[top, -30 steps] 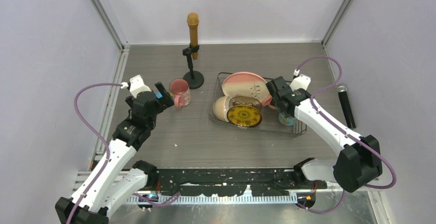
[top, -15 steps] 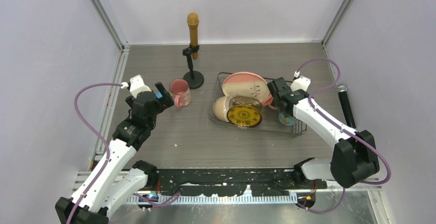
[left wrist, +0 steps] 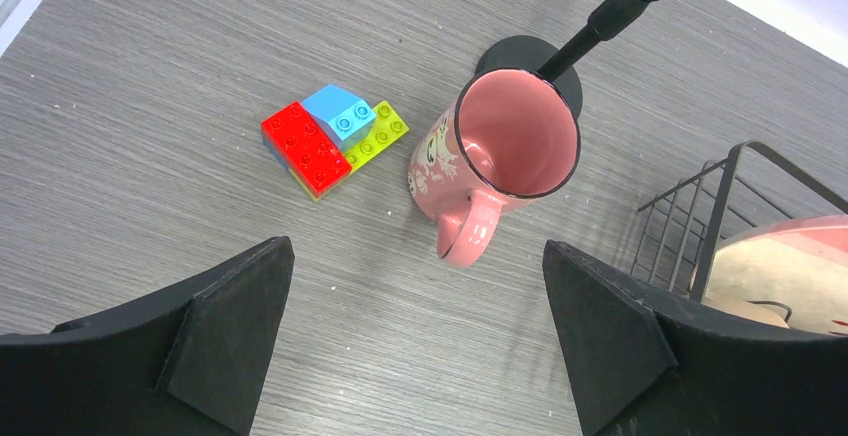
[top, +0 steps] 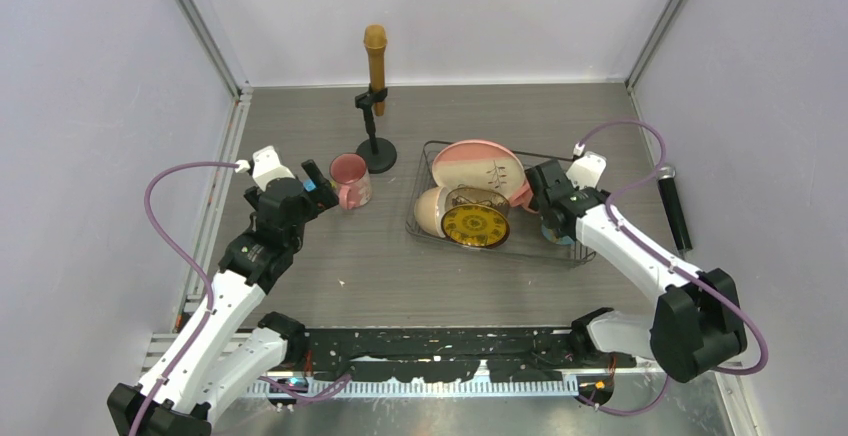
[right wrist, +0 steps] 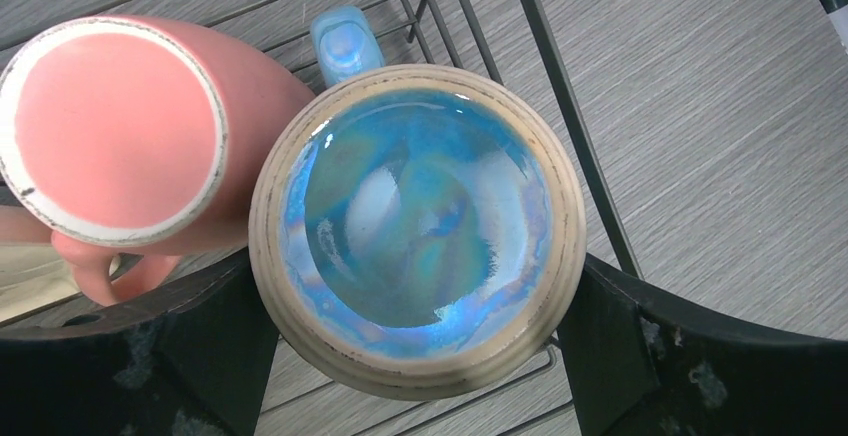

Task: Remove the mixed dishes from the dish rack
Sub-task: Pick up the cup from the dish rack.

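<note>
Judging by the layout, unloading is barely begun. The dish rack (top: 530, 246), right of centre, holds the large pink-and-cream plate (top: 480, 164), a cream bowl (top: 430, 211), the yellow patterned plate (top: 475, 225), an upturned pink mug (right wrist: 110, 126) and a blue-glazed mug (right wrist: 415, 221). One upright pink mug (left wrist: 505, 151) stands on the table before the left gripper (left wrist: 420, 356), which is spread and empty. The right gripper (right wrist: 415, 301) straddles the blue-glazed mug, jaws wide and not visibly clamped.
</note>
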Available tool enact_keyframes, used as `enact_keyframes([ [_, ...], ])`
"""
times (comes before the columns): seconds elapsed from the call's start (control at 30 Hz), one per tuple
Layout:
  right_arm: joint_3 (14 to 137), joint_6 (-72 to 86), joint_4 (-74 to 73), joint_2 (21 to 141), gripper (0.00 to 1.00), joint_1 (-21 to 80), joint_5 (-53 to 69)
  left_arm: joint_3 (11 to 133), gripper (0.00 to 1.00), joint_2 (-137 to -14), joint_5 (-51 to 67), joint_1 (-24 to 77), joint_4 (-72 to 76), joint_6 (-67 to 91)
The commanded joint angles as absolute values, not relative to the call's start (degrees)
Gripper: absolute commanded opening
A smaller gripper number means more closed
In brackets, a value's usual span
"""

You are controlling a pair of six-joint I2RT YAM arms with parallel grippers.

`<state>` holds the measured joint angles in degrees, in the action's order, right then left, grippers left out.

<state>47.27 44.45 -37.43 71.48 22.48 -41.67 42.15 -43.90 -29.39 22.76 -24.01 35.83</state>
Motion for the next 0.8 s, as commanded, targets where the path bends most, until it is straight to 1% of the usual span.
enact_keyframes([
  [0.0, 44.75, 41.78, -30.86, 68.22, 0.94, 21.97, -41.75, 41.92, 1.00, -43.73, -30.41, 22.76, -22.16, 36.04],
  [0.1, 43.46, 39.57, -28.86, 66.17, 0.89, 21.97, -40.23, 41.84, 1.00, -43.67, -30.33, 22.76, -22.32, 36.12],
  [0.23, 42.40, 37.97, -28.07, 64.08, 0.80, 21.97, -39.18, 41.92, 1.00, -43.51, -30.41, 22.76, -22.66, 36.12],
  [0.33, 42.08, 36.90, -28.02, 62.03, 0.71, 21.97, -38.52, 41.62, 1.00, -43.42, -30.50, 22.77, -22.20, 36.25],
  [0.37, 42.20, 36.60, -28.21, 61.65, 0.66, 21.97, -38.39, 41.58, 1.00, -43.48, -30.56, 22.76, -22.21, 36.36],
  [0.4, 42.28, 36.49, -28.43, 60.92, 0.64, 21.97, -38.36, 41.62, 1.00, -43.62, -30.58, 22.76, -22.19, 36.38],
  [0.43, 42.43, 36.24, -28.93, 60.61, 0.59, 21.97, -38.22, 41.70, 1.00, -43.74, -30.51, 22.76, -22.30, 36.46],
  [0.67, 43.16, 34.89, -30.01, 56.11, 0.46, 21.97, -38.39, 41.92, 1.00, -44.33, -30.06, 22.76, -22.27, 36.74],
  [0.77, 43.54, 33.10, -29.82, 54.86, 0.38, 21.97, -38.28, 41.92, 1.00, -44.30, -29.80, 22.76, -22.21, 36.74],
])
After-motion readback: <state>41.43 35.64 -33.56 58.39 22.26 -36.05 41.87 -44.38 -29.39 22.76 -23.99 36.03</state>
